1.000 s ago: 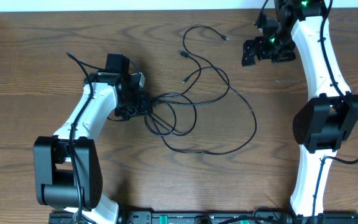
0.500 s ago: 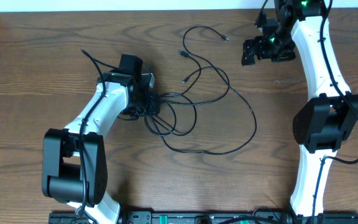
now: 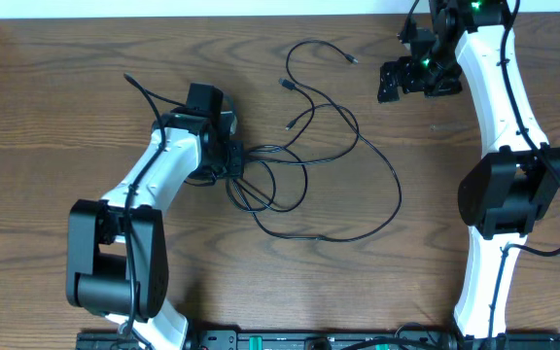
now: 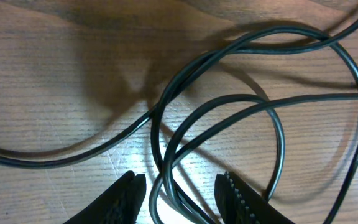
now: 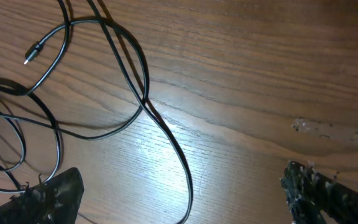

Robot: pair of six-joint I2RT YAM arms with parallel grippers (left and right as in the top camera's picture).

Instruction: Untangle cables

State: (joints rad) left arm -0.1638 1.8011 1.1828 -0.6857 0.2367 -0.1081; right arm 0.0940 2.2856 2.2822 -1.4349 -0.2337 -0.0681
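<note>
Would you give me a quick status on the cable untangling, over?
Left gripper open, straddling tangled black cables. Right gripper open, empty, off to the side. Loops crossed, nothing blocking.

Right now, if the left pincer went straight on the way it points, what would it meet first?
The left pincer has black cables running between its fingertips, so it would likely meet those looped strands first; its height above them is unclear.
</note>
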